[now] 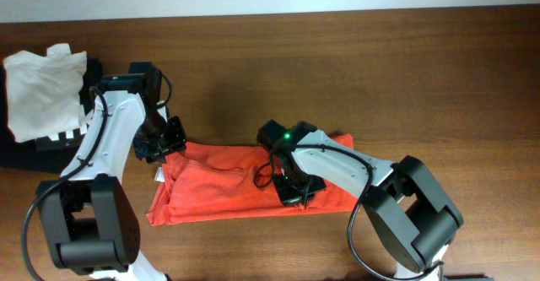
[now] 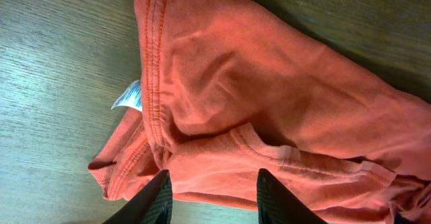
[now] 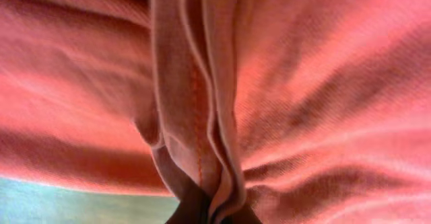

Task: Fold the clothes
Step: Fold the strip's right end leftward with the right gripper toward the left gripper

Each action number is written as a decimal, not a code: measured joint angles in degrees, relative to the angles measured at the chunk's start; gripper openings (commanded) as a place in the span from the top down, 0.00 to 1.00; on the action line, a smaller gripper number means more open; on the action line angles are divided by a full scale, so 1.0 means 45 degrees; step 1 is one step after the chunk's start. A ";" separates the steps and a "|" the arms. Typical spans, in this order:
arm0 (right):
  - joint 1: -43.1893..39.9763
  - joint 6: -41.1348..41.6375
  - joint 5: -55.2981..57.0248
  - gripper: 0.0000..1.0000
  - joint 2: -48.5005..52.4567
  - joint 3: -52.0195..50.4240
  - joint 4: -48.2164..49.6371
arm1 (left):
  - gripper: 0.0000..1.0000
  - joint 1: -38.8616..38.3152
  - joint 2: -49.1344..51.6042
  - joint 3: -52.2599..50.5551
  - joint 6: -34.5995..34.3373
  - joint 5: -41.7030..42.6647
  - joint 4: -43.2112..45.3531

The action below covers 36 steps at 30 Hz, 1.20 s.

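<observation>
Your shirt (image 1: 221, 188) lay limp and light on the table (image 1: 380, 70); seams looked your surest hold. Right gripper (image 3: 212, 214) jaws pinched a ridge of cloth; left gripper (image 2: 212, 187) jaws stood apart, empty, over its end

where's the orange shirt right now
Overhead, the orange-red T-shirt lies as a folded strip on the table, front middle, with the left gripper at its left end and the right gripper pinching a fold right of centre.
</observation>
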 measured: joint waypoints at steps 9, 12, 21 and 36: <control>0.0097 -0.0267 -0.0583 0.94 -0.0005 0.1326 -0.1151 | 0.60 0.0000 0.0000 0.0000 0.0000 0.0000 -0.0019; 0.0573 -0.0219 -0.0690 0.56 -0.0005 0.1326 -0.1112 | 0.60 0.0000 0.0000 0.0000 0.0000 0.0000 -0.0019; 0.0840 -0.0301 0.0563 0.44 -0.0005 0.1360 -0.1098 | 0.43 0.0000 0.0000 0.0000 0.0029 0.0000 -0.0034; -0.3842 -0.1059 0.1598 0.35 -0.0588 0.0355 -0.0515 | 0.23 0.0000 0.0000 -0.2322 0.1098 -0.0141 0.1778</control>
